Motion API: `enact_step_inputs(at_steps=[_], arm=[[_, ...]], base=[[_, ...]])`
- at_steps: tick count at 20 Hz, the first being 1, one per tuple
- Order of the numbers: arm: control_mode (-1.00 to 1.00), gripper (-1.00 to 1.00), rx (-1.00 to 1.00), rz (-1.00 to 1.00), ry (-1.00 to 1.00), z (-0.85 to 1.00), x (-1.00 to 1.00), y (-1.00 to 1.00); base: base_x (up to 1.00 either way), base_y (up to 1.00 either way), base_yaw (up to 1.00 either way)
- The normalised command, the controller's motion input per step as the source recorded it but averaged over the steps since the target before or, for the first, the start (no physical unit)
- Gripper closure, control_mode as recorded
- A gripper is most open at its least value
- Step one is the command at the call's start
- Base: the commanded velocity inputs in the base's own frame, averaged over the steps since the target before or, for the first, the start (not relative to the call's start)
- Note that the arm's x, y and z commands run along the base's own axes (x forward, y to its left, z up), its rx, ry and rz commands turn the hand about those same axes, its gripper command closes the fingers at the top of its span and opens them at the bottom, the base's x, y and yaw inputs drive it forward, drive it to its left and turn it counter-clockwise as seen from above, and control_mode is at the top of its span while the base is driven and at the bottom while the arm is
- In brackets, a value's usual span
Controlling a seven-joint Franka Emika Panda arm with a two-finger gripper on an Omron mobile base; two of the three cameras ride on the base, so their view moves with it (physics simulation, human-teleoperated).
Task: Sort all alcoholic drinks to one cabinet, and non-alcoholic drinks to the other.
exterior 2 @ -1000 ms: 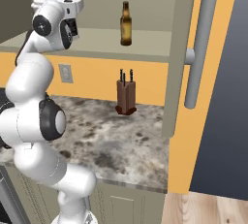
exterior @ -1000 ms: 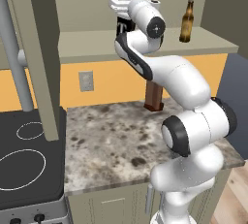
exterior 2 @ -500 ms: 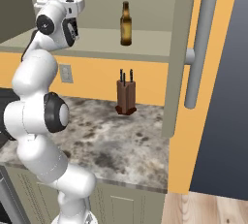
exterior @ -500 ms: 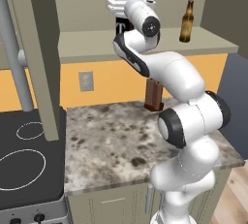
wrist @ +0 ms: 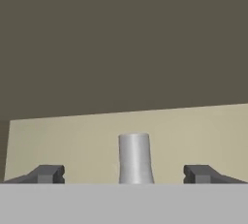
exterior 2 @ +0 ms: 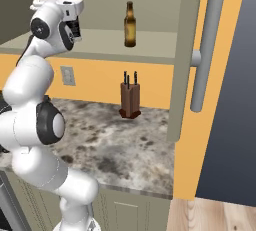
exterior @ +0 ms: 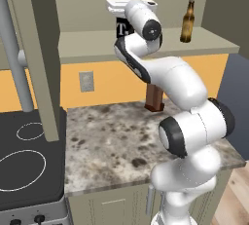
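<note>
The square T bottle [exterior: 121, 28] with its black label stands on the open cabinet's shelf [exterior: 87, 41], largely behind my wrist. Its pale neck [wrist: 134, 157] rises upright between my gripper's [wrist: 125, 173] fingers, which stand wide apart on either side without touching it. The gripper is open. On the same shelf, further right, stands the brown beer bottle [exterior: 187, 22], also seen upright in the right base view as the beer bottle [exterior 2: 130, 25]. The black label [exterior 2: 75, 27] shows beside my hand there. The non-alcoholic bottles are out of view.
A knife block [exterior: 154, 97] stands on the speckled counter [exterior: 107, 141] against the orange wall. The cabinet's open doors with long grey handles [exterior 2: 204, 60] flank the shelf. A black stovetop [exterior: 24, 165] lies left of the counter.
The hand has stayed at the T bottle's neck in the cabinet; the arm's lower links have shifted only slightly.
</note>
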Motion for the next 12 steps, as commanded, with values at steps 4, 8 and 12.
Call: enact_step_inputs(at_steps=[4, 8, 12], arm=[[-1.0, -1.0, 0.0, -0.03, 0.0, 0.03, -0.71, -0.04], [-1.0, -1.0, -0.02, -0.03, 0.0, 0.13, -0.86, -0.08], [-1.0, -1.0, -0.03, -0.04, 0.0, 0.12, -0.94, -0.07]], base=[[0.0, 0.0, 0.0], [0.0, 0.0, 0.0], [0.0, 0.0, 0.0]])
